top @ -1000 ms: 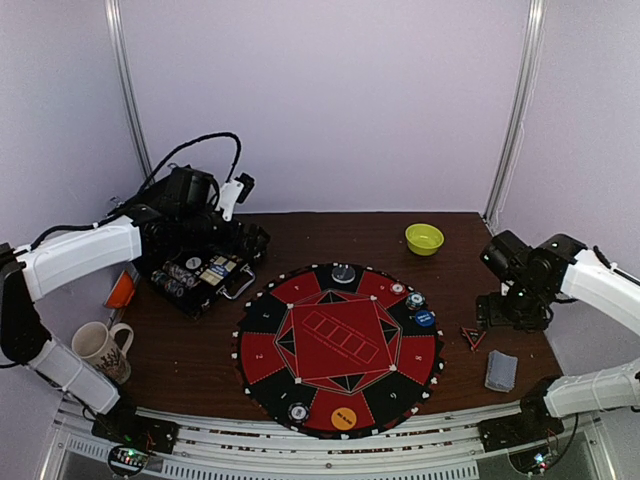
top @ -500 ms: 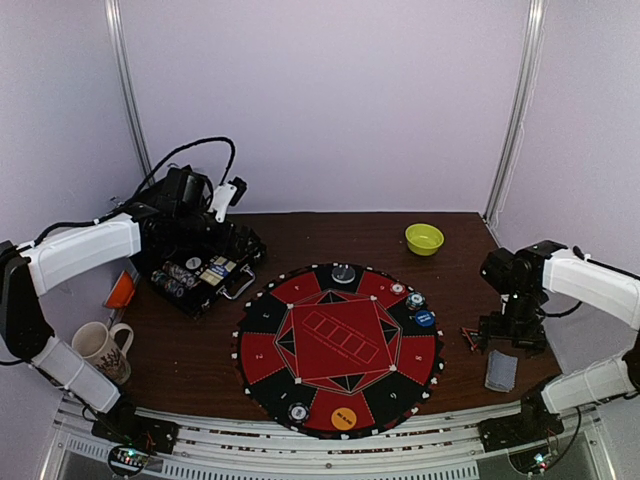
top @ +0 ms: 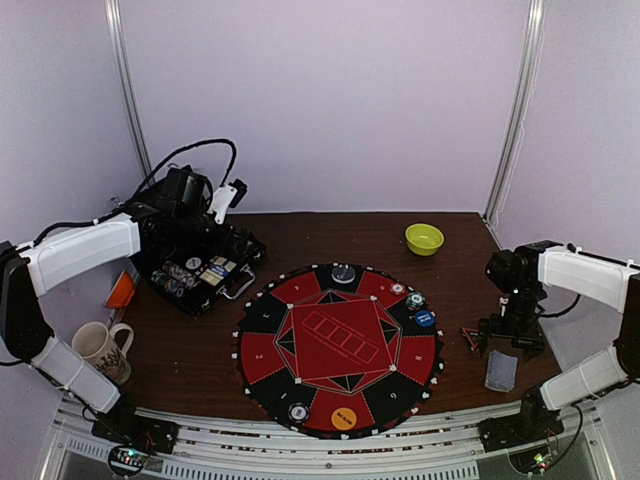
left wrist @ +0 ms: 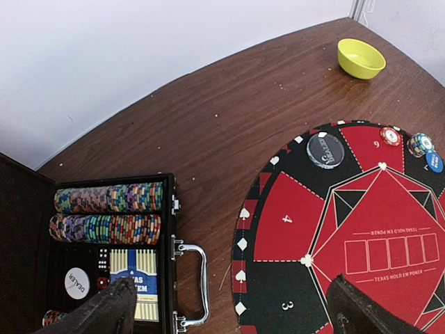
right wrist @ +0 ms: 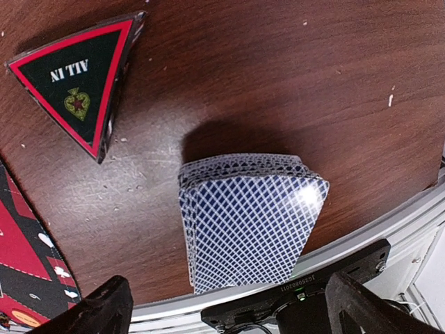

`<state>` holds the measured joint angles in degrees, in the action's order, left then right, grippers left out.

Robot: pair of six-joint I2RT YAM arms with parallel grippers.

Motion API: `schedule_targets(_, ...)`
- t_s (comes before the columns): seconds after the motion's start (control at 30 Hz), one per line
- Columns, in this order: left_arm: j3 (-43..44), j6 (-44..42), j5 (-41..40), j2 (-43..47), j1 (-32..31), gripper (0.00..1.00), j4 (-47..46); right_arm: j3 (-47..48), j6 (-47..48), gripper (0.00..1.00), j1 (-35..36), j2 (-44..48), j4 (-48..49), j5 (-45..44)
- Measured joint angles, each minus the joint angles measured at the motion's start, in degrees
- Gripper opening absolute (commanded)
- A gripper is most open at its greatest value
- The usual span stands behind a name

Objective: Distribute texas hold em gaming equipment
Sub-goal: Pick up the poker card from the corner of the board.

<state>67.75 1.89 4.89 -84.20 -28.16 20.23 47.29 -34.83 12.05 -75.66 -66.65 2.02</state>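
Grey-blue card backs explain the right arm's position. The deck of playing cards point(right wrist: 250, 216) lies face down by the table's near right corner, off the mat point(top: 340, 345), and it is squared well enough to be taken as one block. Directly above it hangs the right pincer point(right wrist: 229, 306), jaws spread wide and holding nothing, a stance that suits coming down astride the deck. The triangular all-in marker point(right wrist: 76, 76) lies near the deck on its mat side, not touching it.

Toward the table's far left corner, the open black case point(left wrist: 170, 278) keeps its poker chips point(left wrist: 108, 212) racked in rows. The left pincer point(left wrist: 229, 313) hovers over it, also wide open and empty, probably to draw chips.

Small chip stacks point(top: 415, 300), an orange button point(top: 343, 417) and a blue button point(top: 425, 319) sit at the mat's rim, so the distribution looks partly done.
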Motion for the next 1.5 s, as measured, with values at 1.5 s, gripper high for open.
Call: schedule_targets(1.5, 0.0, -0.4, 0.0, -0.2, 4.9, 0.98, 0.9, -2.2, 0.6, 1.00, -10.8, -10.3, 2.4, 10.5)
